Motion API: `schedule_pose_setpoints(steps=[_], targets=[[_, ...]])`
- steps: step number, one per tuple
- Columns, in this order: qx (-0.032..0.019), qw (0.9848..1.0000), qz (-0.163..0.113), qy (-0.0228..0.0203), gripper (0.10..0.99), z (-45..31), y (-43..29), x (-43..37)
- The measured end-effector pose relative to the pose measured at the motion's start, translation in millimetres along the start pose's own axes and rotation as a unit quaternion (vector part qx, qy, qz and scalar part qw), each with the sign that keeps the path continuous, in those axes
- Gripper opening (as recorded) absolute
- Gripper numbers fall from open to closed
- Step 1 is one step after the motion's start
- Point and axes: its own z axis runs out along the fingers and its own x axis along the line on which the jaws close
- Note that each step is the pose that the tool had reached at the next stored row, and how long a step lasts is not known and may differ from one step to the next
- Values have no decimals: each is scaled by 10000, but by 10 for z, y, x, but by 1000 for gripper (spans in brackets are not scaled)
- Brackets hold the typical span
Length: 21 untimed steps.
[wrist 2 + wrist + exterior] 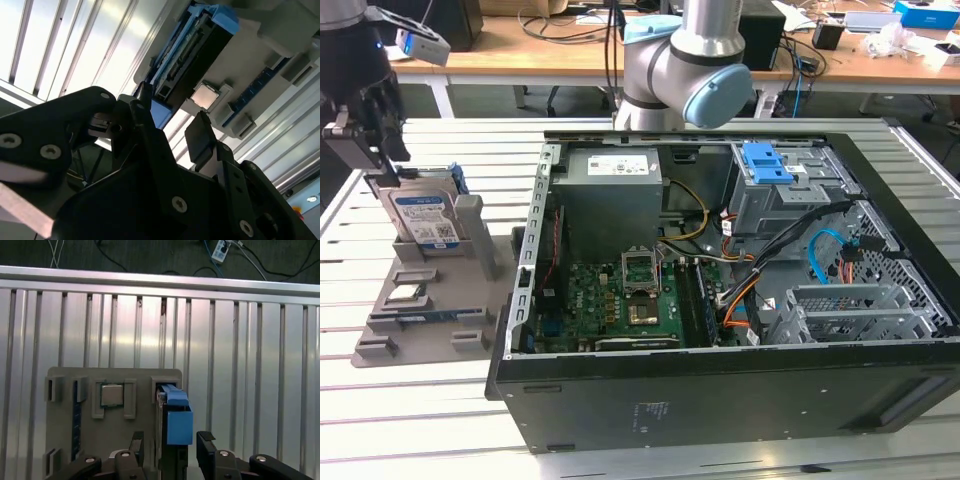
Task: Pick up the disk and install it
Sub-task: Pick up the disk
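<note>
Wooden desk (500, 60) (cable-strewn) behind slatted aluminium table (420, 420)

The arm (692, 40) is a smooth silver-grey tube with fat, rounded joint housings closed by pale blue caps (720, 98). The pincer (368, 150) is mostly matt black. In both wrist views its flat, round-ended links (60, 125) are pinned with bright silver screw heads (50, 150), 4 of them in the first wrist view. Its fingers (201, 141) end in plain rectangular black pads.
</note>
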Motion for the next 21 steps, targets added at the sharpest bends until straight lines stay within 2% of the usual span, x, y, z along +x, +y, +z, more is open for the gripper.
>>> schedule_pose_setpoints(steps=[5, 7, 11, 14, 16, 18, 19, 21], targets=[[1, 10000, 36, -2, 541, 131, -20, -17], [1, 10000, 47, -2, 541, 215, -31, -16], [1, 10000, 47, -2, 541, 301, -36, -37], [0, 10000, 46, -2, 541, 404, -43, -60], [1, 10000, 47, -2, 541, 453, -46, -60], [0, 10000, 47, 0, 541, 461, -47, -60], [0, 10000, 47, 1, 525, 461, -47, -59], [0, 10000, 46, 0, 396, 462, -47, -60]])
